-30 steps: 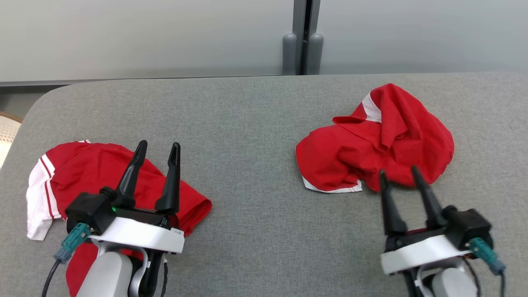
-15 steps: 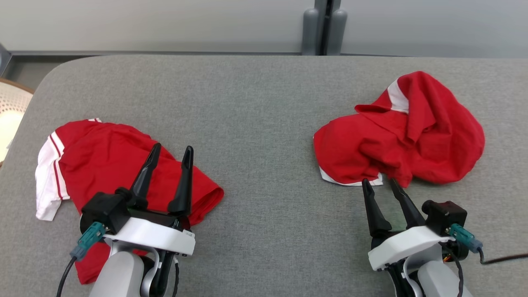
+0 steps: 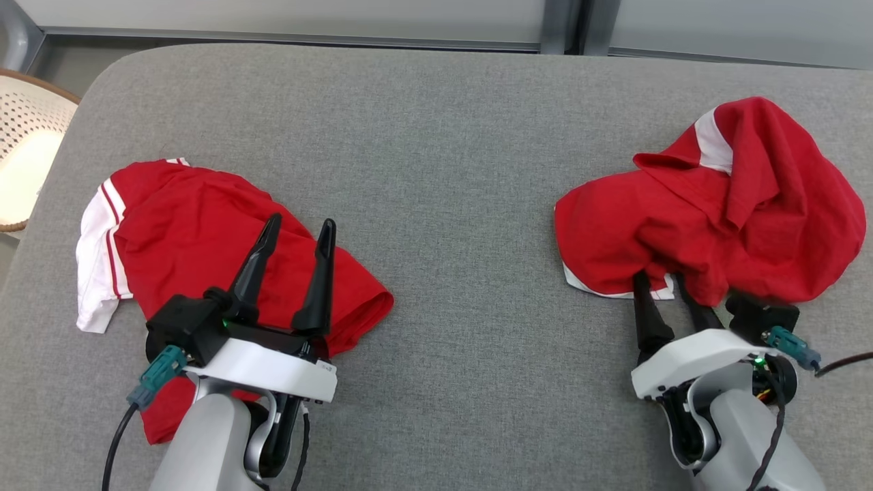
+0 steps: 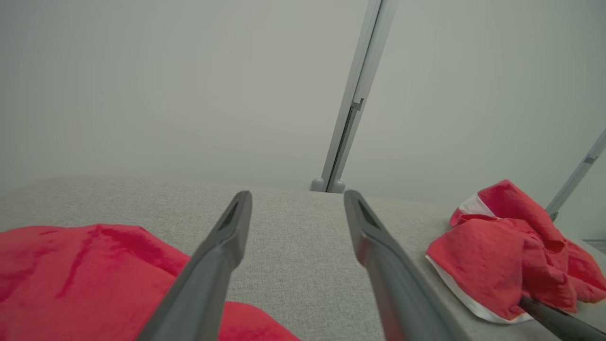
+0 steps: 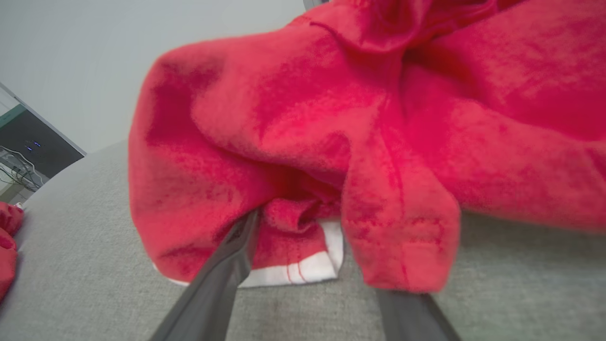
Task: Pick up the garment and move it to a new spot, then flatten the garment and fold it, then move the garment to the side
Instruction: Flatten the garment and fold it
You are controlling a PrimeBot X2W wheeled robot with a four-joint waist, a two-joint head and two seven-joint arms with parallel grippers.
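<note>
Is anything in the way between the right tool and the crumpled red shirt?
No, nothing visible. The right tool is open, and its fingers poke into the near edge of the crumpled red shirt on the grey table.

The left gripper (image 4: 297, 196) held its two dark fingers wide apart above the grey worktop (image 4: 293, 246). A flat red garment (image 4: 71, 270) lay at the near left. Toward the right edge sat a crumpled red garment (image 4: 502, 246) with white trim, another dark finger (image 4: 558, 322) reaching under its near side.
</note>
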